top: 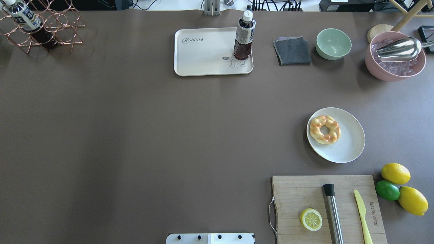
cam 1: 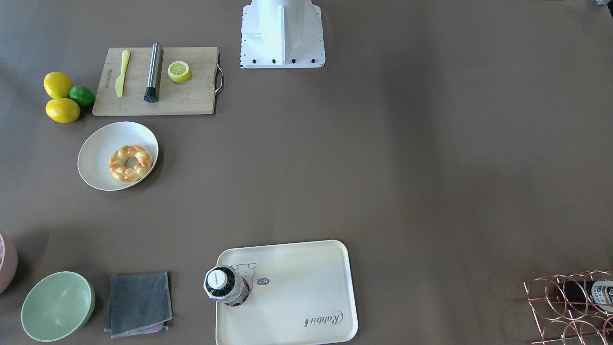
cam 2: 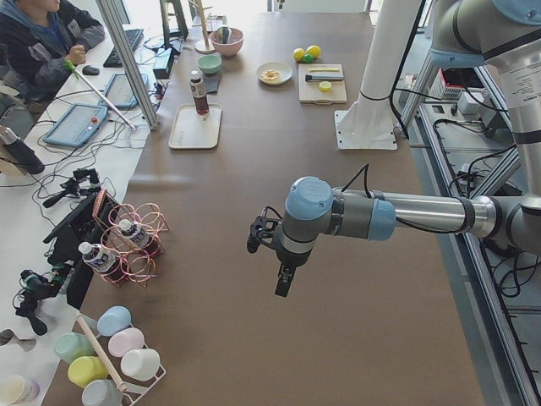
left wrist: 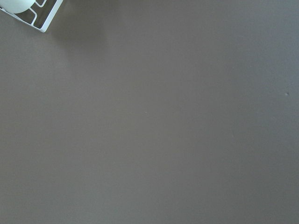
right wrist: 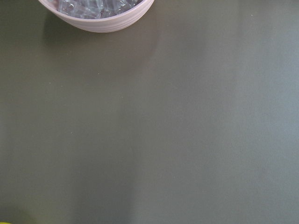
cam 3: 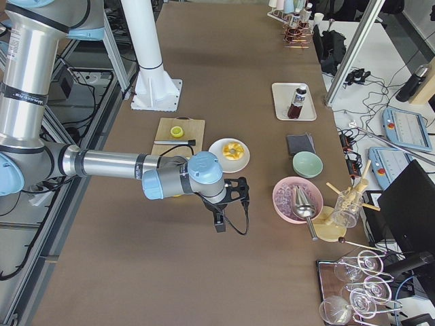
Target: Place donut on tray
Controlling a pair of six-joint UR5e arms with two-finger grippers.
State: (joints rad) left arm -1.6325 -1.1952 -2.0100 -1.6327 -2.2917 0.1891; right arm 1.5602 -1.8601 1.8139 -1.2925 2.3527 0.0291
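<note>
The donut [cam 1: 130,163], a braided golden ring, lies on a round white plate [cam 1: 103,143]; it also shows in the overhead view [top: 324,129] and the exterior right view [cam 3: 233,150]. The cream tray [cam 1: 297,297] with "Rabbit" script sits at the table's far side from the robot [top: 203,54], with a dark drink bottle [top: 243,37] standing on one corner. My left gripper [cam 2: 283,283] hangs over bare table far from both. My right gripper [cam 3: 219,223] hovers over bare table near the plate. Both are open.
A wooden cutting board [top: 305,196] holds a lemon half [top: 311,219], a steel cylinder and a yellow knife. Lemons and a lime [top: 387,190] lie beside it. A grey cloth [top: 292,51], green bowl [top: 333,43], pink ice bowl [top: 395,56] and copper bottle rack [top: 40,30] line the far edge.
</note>
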